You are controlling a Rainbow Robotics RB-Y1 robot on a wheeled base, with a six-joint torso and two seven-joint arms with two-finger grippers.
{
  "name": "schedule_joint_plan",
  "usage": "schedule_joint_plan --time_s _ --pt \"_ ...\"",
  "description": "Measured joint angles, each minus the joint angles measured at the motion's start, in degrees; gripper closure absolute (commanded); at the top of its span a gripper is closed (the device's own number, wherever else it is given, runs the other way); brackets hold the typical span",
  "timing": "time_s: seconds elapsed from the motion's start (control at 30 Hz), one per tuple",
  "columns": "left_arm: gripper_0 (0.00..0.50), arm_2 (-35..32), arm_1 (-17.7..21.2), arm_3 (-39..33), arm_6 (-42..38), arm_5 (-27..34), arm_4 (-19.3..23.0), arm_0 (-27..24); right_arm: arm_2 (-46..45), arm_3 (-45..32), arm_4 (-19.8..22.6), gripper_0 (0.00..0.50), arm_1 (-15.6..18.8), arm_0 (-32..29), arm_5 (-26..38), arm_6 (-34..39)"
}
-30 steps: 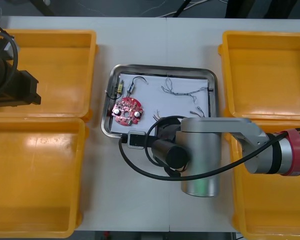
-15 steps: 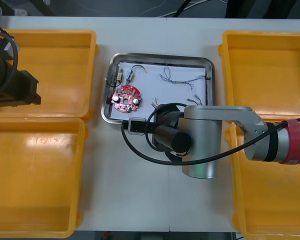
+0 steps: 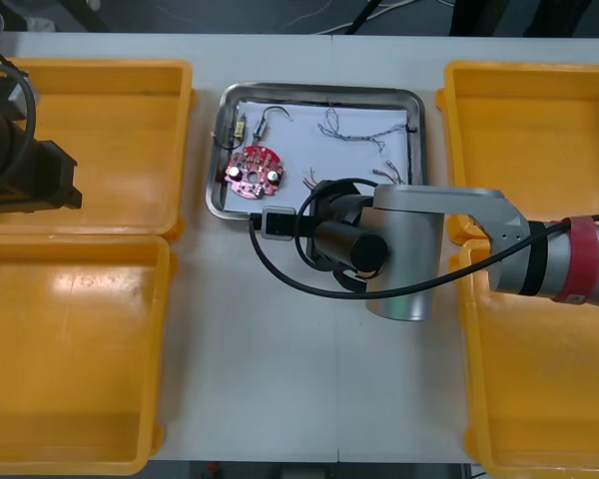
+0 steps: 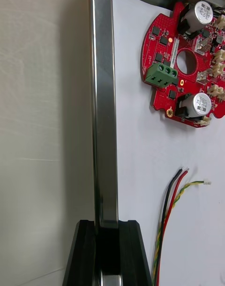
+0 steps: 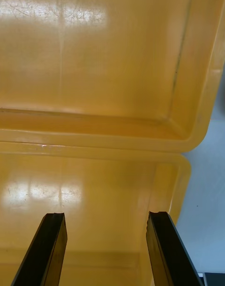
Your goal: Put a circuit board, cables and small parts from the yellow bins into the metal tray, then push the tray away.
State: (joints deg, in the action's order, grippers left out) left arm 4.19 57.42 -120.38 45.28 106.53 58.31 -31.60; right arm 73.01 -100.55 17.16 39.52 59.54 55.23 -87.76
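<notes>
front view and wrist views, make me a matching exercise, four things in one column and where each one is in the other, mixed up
1 round red circuit board
2 twisted blue and white cable
3 right gripper
4 left gripper

A open, over the left-side yellow bins
B shut on the near rim of the metal tray
C in the tray, left part
D in the tray, far side, middle to right

Pairs: 1-C, 2-D, 3-B, 4-A

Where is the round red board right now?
In the front view, the red circuit board lies in the left half of the metal tray, toward the near rim that the right pincer grips.
</notes>
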Motion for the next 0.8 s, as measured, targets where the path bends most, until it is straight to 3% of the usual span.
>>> schedule_joint_plan --time_s 0.8 --pt "0.000 0.00 0.00 0.00 0.00 0.00 0.00 0.00 0.00 11.96 -0.03 0.500 -1.08 4.02 -9.72 -2.11"
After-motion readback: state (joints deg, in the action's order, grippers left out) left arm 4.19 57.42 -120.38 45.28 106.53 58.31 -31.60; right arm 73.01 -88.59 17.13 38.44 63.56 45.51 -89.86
